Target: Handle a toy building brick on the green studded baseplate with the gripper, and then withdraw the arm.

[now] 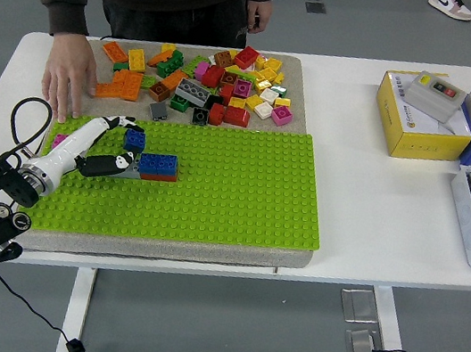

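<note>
Cabling loops off the left arm at the picture's lower left, and from it a white two-fingered left gripper [128,149] reaches in over the green studded baseplate [232,194]. One finger arcs up to a small blue brick [135,138] and the dark finger [103,167] lies low beside the larger blue brick [158,163], which sits on a red layer pressed onto the plate's left part. The fingers stand fairly wide; whether they pinch the small brick or merely touch it cannot be told from this height. Just beyond the plate's far left corner a person's hand [69,76] rests flat on the table, near the orange pieces of the loose brick pile [205,85] on the grey mat. Judging by this, the handling step is under way. Next the fingers must let go cleanly, then the arm draw back toward the lower left without dragging either brick. A yellow box [411,124] sits well apart at right.
</note>
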